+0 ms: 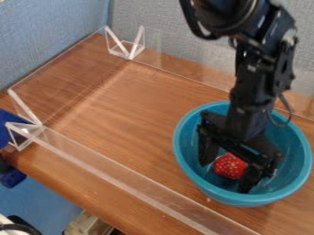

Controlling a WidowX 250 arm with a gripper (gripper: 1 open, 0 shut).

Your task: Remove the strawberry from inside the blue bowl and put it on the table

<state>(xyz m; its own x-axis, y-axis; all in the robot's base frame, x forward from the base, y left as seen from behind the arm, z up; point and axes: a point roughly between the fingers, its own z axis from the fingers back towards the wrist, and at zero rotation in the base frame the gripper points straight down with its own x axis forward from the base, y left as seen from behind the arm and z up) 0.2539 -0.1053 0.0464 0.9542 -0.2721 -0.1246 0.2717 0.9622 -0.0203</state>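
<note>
The teal-blue bowl stands on the wooden table at the right front. Inside it lies the small red strawberry. My black gripper reaches straight down into the bowl, open, with one finger on each side of the strawberry. The fingertips are low, near the bowl's bottom. The jaws still stand apart, with space between them and the strawberry.
Clear acrylic strips run along the table's front and left edges, with triangular clear brackets at the back and at the left. A blue wall panel stands at the table's left side.
</note>
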